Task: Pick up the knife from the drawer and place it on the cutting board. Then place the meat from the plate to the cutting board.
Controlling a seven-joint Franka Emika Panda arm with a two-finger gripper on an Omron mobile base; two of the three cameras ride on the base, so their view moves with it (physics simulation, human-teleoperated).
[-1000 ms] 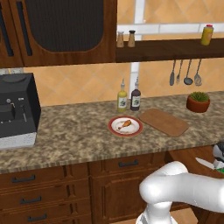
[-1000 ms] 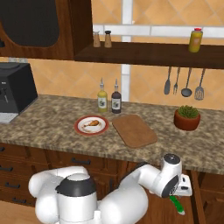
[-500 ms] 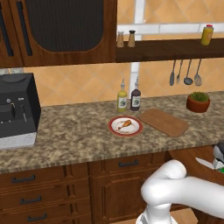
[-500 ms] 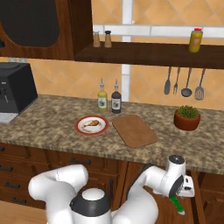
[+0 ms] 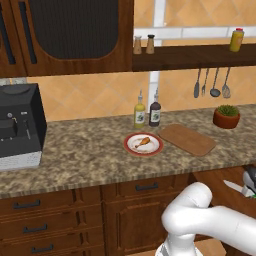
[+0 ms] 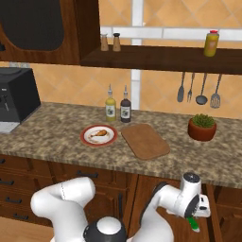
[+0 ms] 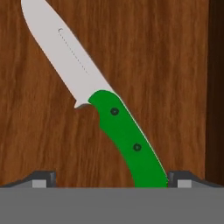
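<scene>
I'm on the first step, getting the knife [image 7: 105, 109] out of the drawer [image 7: 166, 65]. My gripper [image 7: 109, 181] hangs straight over it with the jaws spread as wide as they go and nothing between them yet; the finger tips [image 7: 41, 178] sit on either side of the butt of the green handle. The knife lies flat on the drawer's wooden floor, blade running away from me and slanted to one side. In the right base view I can see the hand low in the open drawer, below the counter edge, with a bit of green under it. Next I judge I need to come down until the fingers straddle the handle, perhaps a touch further along it towards the middle, then close and lift. The board [image 6: 144, 140] waits bare on the counter, with the meat [image 6: 98, 134] on the plate [image 6: 85, 139] just beside it.
</scene>
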